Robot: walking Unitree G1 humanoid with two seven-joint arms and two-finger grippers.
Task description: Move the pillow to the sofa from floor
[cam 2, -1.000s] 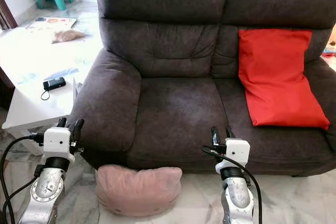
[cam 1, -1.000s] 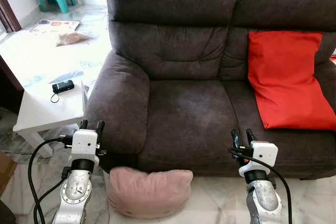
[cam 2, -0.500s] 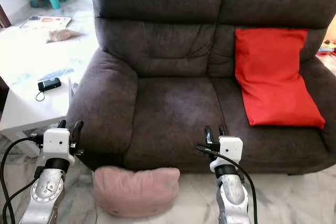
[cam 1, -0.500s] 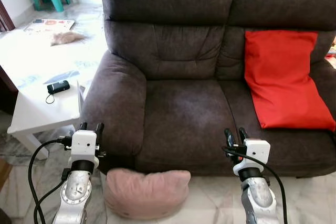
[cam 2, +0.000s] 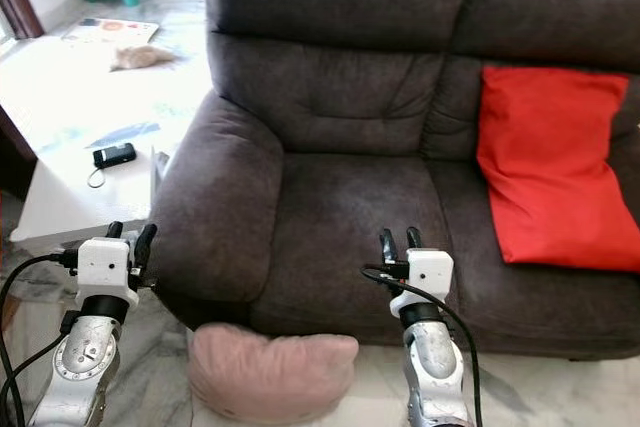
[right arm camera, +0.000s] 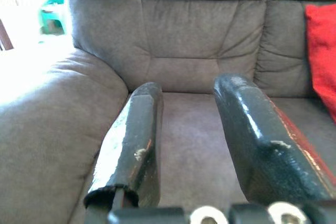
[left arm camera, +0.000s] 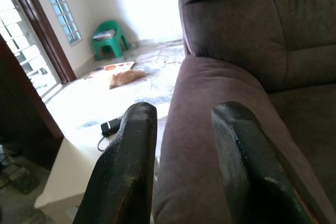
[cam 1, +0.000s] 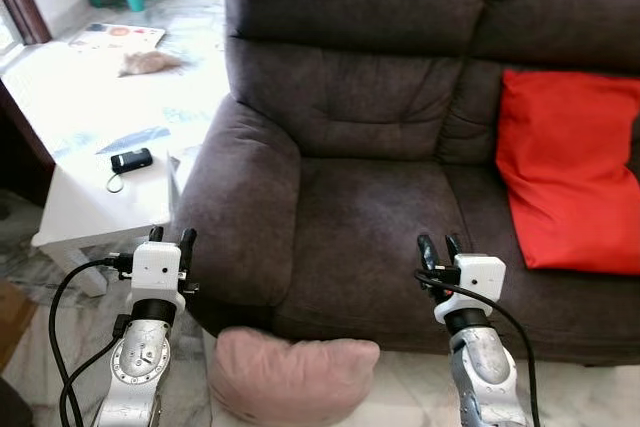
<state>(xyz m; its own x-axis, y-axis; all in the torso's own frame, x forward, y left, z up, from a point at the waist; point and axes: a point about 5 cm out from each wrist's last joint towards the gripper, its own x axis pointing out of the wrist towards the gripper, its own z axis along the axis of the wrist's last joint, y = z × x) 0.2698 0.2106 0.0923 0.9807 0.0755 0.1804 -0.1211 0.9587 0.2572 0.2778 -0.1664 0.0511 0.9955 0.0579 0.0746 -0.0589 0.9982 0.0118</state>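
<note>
Approach step, nothing is getting grabbed yet.
The soft pink pillow [cam 1: 293,379] is lying on the floor against the dark brown fabric sofa [cam 1: 370,207]; left tool [cam 1: 169,237] and right tool [cam 1: 438,245] are hovering parted, empty, needing lowering.

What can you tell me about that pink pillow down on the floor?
The pink pillow is a soft, plump cushion of dusty pink fabric with rounded corners and a dip along its top edge. It lies on the marble floor, against the dark brown sofa front, below the left seat. Neither gripper touches it; nothing rests on it.
</note>
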